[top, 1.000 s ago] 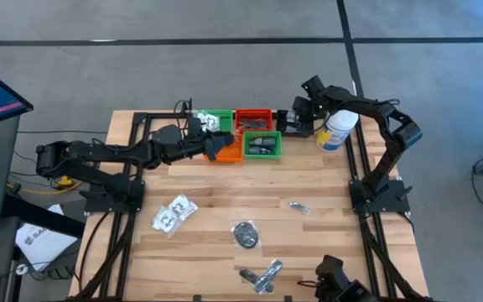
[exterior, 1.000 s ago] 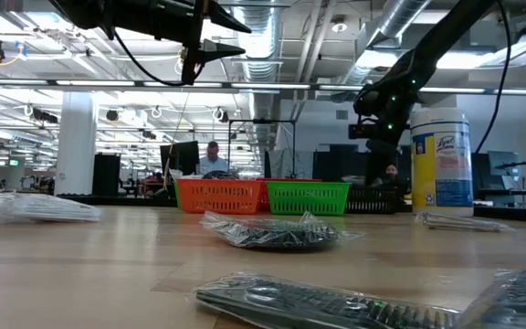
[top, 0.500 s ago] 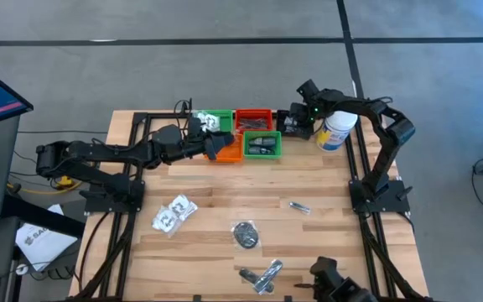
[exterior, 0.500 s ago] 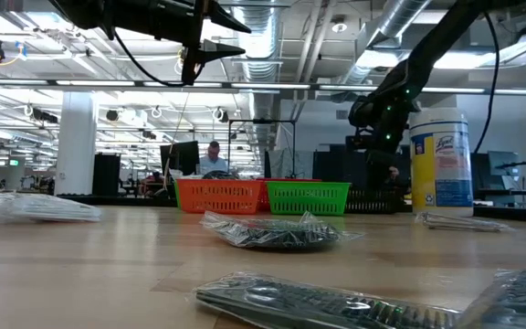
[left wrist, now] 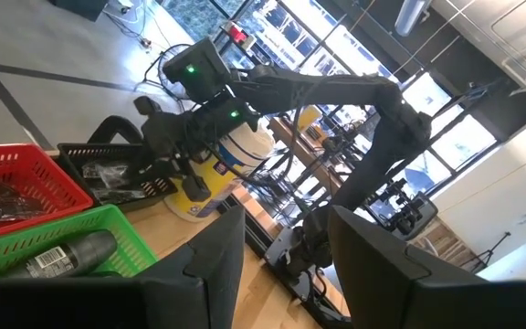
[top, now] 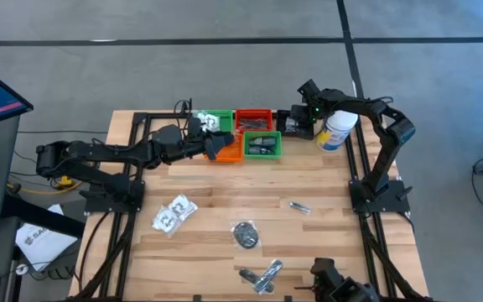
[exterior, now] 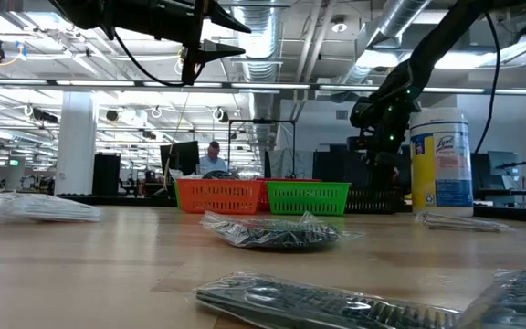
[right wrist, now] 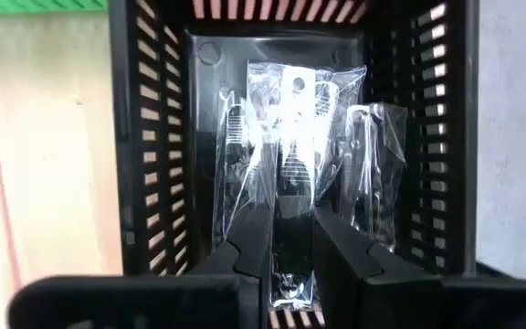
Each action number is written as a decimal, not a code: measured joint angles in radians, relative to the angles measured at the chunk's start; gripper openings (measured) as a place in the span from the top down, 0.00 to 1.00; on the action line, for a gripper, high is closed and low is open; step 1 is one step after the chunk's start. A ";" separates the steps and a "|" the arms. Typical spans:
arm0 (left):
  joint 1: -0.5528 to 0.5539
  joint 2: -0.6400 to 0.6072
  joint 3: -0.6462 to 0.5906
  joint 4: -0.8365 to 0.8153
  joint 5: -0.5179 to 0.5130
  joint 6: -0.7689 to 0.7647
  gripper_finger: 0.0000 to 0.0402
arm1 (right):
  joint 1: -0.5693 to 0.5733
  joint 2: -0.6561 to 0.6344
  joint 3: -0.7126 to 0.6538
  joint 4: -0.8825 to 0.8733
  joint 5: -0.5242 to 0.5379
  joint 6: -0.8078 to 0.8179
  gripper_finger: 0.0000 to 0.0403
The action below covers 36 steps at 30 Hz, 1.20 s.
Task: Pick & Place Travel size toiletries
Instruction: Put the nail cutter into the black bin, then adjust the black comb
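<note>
My right gripper [top: 298, 122] hangs over the black tray [right wrist: 150, 137] at the back right, pointing steeply down, and is shut on a clear packet [right wrist: 290, 128] with a dark slim piece in it. Two more such packets [right wrist: 369, 164] lie in that tray. My left gripper [top: 217, 144] is held level and open above the orange tray [top: 230, 154], with nothing between its fingers [left wrist: 210, 265]. Other toiletries lie on the table: clear packets with white contents [top: 173, 213], a black round piece [top: 245, 234], silvery packets [top: 261, 275] and a slim sachet [top: 298, 206]. My right gripper pinches the clear packet's near end [right wrist: 292, 239] between its two fingers, coming from above and pointing steeply down. The fingers lie along the packet. The rest of the packet reaches down into the black tray among the other packets; whether it rests on them I cannot tell.
A tall white canister [top: 336, 130] stands right beside the black tray. Green [top: 219, 120], red [top: 254, 118] and a second green tray [top: 262, 146] sit in a cluster at the back. A person shows in the room beyond [exterior: 213, 157].
My right gripper has come down toward the black tray and rolled about its own axis, then kept still for the last half second.
</note>
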 joint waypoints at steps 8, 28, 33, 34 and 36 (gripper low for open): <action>0.000 0.000 0.000 0.000 0.000 -0.003 0.62 | 0.010 0.001 0.000 0.001 0.000 -0.048 0.86; -0.014 0.000 0.000 0.000 0.000 -0.004 0.62 | -0.021 -0.009 -0.002 0.032 0.003 0.021 0.69; -0.014 0.000 0.000 0.000 0.000 -0.004 0.62 | -0.023 -0.036 0.013 0.034 0.030 0.040 0.63; -0.014 0.000 0.000 0.000 0.000 -0.004 0.62 | -0.023 -0.048 0.020 0.034 0.031 0.040 0.62; -0.014 0.000 0.000 0.000 0.000 -0.004 0.62 | -0.023 -0.070 0.034 0.035 0.033 0.040 0.60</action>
